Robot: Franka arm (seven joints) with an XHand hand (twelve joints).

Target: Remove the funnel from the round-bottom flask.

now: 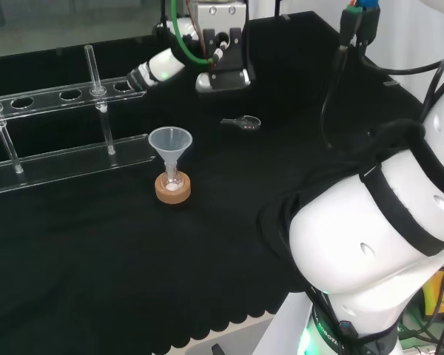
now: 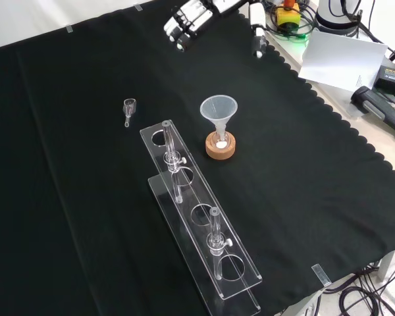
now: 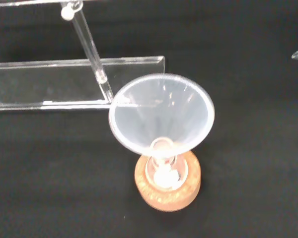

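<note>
A clear plastic funnel point(image 1: 170, 140) point(image 2: 218, 108) point(image 3: 161, 114) stands upright with its stem in the neck of a small round-bottom flask point(image 1: 172, 183) point(image 2: 220, 142) point(image 3: 164, 173). The flask holds a little white matter and sits on a cork ring point(image 1: 172, 195) point(image 2: 222, 153) point(image 3: 169, 198). The hand point(image 1: 220, 52) point(image 2: 184, 23) hovers well above the cloth, apart from the funnel. Its fingers are relaxed and spread, with nothing between them and the thumb point(image 2: 257, 36). The wrist view looks down into the funnel's mouth.
A long clear rack point(image 1: 59, 159) point(image 2: 204, 224) point(image 3: 49, 84) with two test tubes point(image 2: 172, 158) stands close beside the flask. A small clear vial point(image 1: 243, 122) point(image 2: 129, 105) lies on the cloth. Papers and devices point(image 2: 375, 85) lie past the cloth's scalloped edge.
</note>
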